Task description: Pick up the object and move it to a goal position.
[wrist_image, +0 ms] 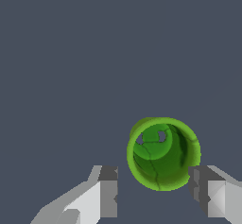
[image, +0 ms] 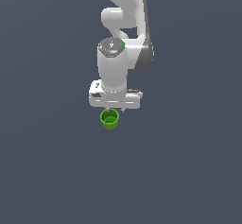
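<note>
from the exterior view i see my panda arm (image: 124, 38) reaching down with the pincer (image: 111, 110) pointed at the plain dark grey worktop (image: 47, 171). the small bright green cup (image: 110, 119) sits upright just under the pincer, its open mouth facing up and its darker inside showing. in the wrist view the pincer (wrist_image: 153, 194) stands wide, the two grey fingers (wrist_image: 108, 192) spread well apart. the cup (wrist_image: 163, 153) lies partly between them, nearer one finger than the other; its rim looks close to that finger's pad, though i cannot tell whether they touch. nothing is gripped. i cannot tell from either view whether the fingertips reach down past the cup's rim.
</note>
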Action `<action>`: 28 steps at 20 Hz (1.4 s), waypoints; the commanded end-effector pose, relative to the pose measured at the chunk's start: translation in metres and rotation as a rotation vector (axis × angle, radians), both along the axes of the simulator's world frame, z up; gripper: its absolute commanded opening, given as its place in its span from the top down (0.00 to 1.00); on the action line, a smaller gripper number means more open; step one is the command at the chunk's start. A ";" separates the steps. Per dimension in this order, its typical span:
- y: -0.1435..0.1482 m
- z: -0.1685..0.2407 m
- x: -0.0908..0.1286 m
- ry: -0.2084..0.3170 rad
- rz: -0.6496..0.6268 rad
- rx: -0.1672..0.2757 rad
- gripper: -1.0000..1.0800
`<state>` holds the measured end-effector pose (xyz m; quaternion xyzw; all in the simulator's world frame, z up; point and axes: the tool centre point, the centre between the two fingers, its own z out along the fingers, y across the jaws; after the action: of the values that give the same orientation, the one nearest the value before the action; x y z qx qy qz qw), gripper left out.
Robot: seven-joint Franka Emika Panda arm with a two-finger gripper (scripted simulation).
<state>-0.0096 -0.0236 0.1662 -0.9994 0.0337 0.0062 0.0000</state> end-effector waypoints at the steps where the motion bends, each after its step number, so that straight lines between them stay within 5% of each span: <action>1: -0.001 -0.002 -0.001 -0.001 -0.026 0.003 0.38; 11: -0.006 -0.015 -0.012 -0.005 -0.245 0.027 0.38; 28: -0.027 -0.046 -0.046 -0.007 -0.843 0.076 0.38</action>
<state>-0.0520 -0.0481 0.1227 -0.9096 0.4138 0.0037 0.0376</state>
